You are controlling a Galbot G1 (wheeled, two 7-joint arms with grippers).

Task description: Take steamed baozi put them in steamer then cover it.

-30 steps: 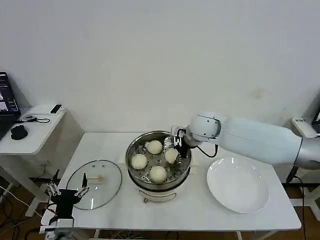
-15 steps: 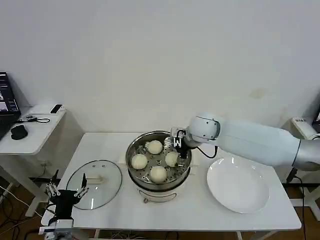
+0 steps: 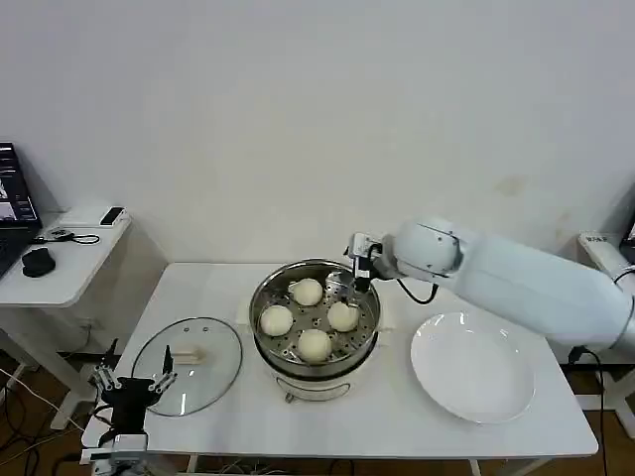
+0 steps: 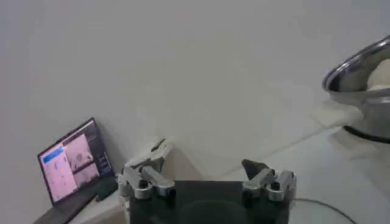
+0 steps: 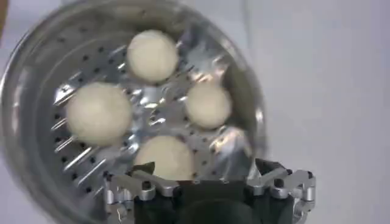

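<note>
We find the right gripper [image 3: 355, 281] with jaws apart and empty, above the steamer's [image 3: 266, 337] far right rim. All four baozi [image 5: 98, 113] sit on the perforated tray inside that steamer. The left gripper [image 3: 127, 389] is held jaws apart, high off the steamer's left, at the near edge of the glass lid [image 3: 213, 366]. We judge loading complete; covering comes next, which calls for grasping the lid's knob [image 3: 190, 356].

The right gripper [image 3: 359, 281] has let go of the fourth baozi [image 3: 343, 315] and risen above the steamer [image 3: 314, 342]
</note>
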